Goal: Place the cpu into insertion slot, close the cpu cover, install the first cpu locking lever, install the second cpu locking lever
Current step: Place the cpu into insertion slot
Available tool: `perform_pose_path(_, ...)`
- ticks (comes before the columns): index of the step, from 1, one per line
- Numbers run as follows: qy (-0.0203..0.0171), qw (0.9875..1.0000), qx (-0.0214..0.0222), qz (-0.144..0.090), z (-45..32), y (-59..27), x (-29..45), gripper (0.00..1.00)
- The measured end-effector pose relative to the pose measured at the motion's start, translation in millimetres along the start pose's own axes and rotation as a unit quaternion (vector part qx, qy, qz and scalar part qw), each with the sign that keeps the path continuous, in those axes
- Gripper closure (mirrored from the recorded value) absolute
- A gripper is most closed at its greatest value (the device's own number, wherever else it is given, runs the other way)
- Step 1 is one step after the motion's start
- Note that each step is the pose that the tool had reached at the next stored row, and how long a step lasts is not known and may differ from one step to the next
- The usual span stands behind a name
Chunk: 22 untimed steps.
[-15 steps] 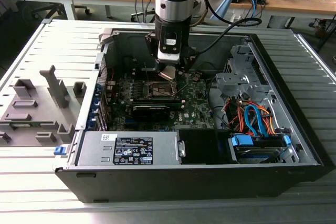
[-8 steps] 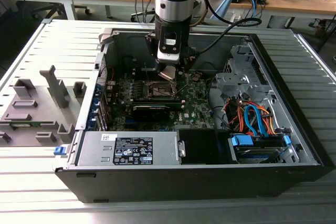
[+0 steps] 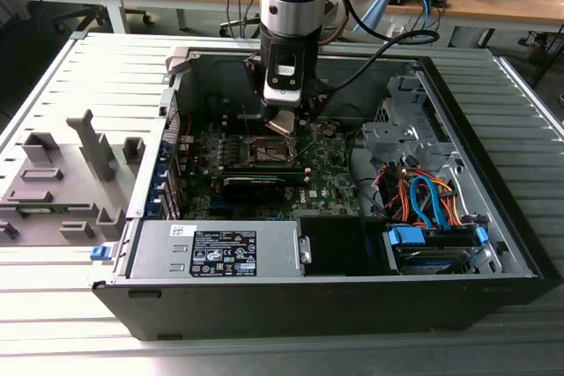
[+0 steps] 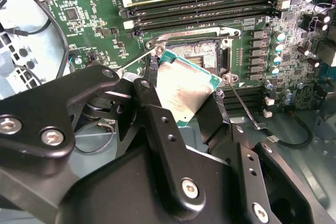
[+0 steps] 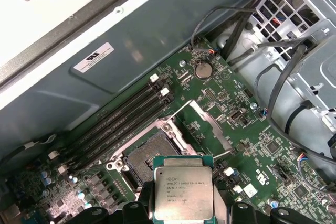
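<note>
My gripper hangs inside the open computer case, shut on the cpu. In both wrist views the cpu is a silvery square chip with a green edge, pinched by two black fingers on opposite sides. It hovers tilted just above and beside the insertion slot, a dark square recess with a metal rim, with nothing in it. The cpu cover stands swung up beside the slot. A thin locking lever sticks out, unlatched.
Long memory slots run beside the socket. A memory module sits close to the socket. The power supply and bundled cables fill the case's near side. Grey fixtures sit on the table at the exterior view's left.
</note>
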<state>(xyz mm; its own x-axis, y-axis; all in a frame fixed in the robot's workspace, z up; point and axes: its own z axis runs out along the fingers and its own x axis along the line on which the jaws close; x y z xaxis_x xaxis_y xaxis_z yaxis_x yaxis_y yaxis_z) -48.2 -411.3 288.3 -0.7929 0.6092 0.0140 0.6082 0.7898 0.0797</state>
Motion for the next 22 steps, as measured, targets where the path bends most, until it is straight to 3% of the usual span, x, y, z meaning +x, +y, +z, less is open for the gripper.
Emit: perform_pose_path(22,-0.0008,1.0000,-0.0001,0.010,0.0,0.0,0.0,0.46)
